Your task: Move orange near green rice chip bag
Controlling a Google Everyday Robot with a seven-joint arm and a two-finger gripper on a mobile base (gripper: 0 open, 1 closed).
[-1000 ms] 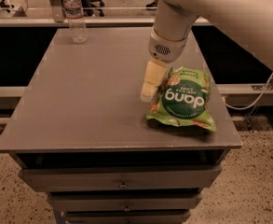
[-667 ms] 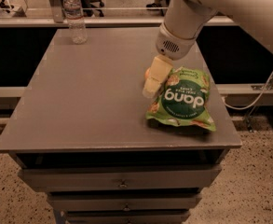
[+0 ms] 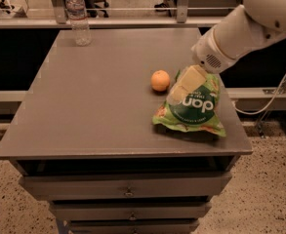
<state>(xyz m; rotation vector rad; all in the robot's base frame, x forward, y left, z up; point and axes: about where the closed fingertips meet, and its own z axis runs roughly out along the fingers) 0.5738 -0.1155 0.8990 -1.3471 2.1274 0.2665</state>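
Observation:
The orange sits on the grey table top, right of centre, with nothing holding it. The green rice chip bag lies just to its right near the table's right edge, its "dang" lettering upside down. A narrow gap separates the orange from the bag. My gripper hangs over the bag's upper left part, just right of the orange and apart from it. The white arm reaches in from the upper right.
A clear water bottle stands at the table's far left corner. Drawers are below the table's front edge. A white cable hangs at the right. Chair legs and a railing are behind the table.
The gripper has moved right and away from the spot left of the bag. The orange, hidden by the gripper before, now shows resting on the table beside the bag.

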